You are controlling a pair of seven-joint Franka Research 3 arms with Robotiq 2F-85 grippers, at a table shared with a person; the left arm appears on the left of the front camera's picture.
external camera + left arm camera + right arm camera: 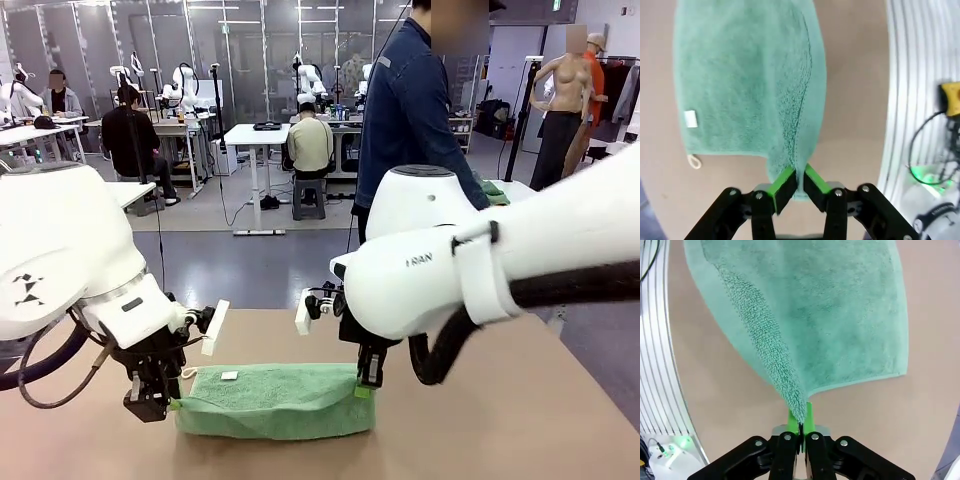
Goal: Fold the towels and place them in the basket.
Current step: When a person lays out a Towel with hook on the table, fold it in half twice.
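- Two grippers hold one towel, the mint green one, with its near edge held up partway through a fold and the rest lying on the brown surface, near the robot's side and between the arms.
- Left gripper: it sits at the towel's left end. In the left wrist view its jaws are almost together, pinching a fold of the towel's corner between the green pads.
- Right gripper: it sits at the towel's right end. In the right wrist view its jaws are pressed together on a corner, where a thick doubled edge runs down into them.
- A small white tag lies on the towel's top face, left of its middle.
- A person in a dark blue top stands at the far side.
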